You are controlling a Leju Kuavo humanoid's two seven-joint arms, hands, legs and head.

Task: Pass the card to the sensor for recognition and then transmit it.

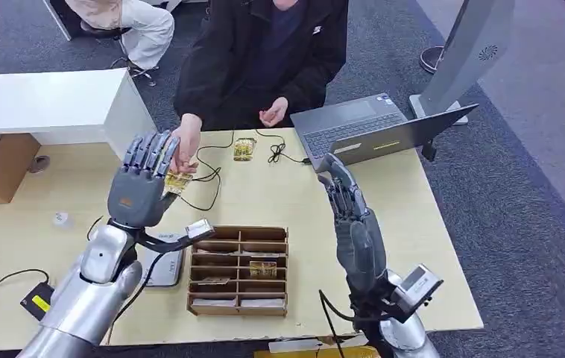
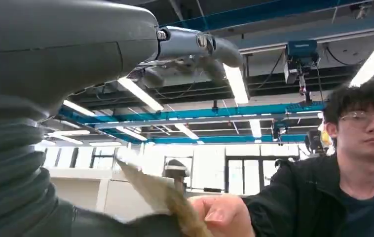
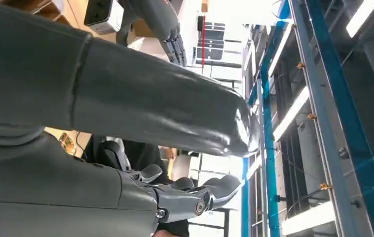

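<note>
Right hand (image 1: 350, 216) raised above the near right part of the table (image 1: 414, 246), fingers straight and slightly apart, holding nothing. Cardboard divider tray (image 1: 238, 270) sits at the near table edge between the arms, with a few cards in its slots. Left hand (image 1: 141, 183) raised further out, fingers spread and upright; the card (image 1: 178, 181) is beside its thumb, also pinched by the person's hand (image 1: 186, 145), so cannot tell whether the robot grips it. Open laptop (image 1: 373, 128) at far right, another card packet (image 1: 244, 149) near the far edge
</note>
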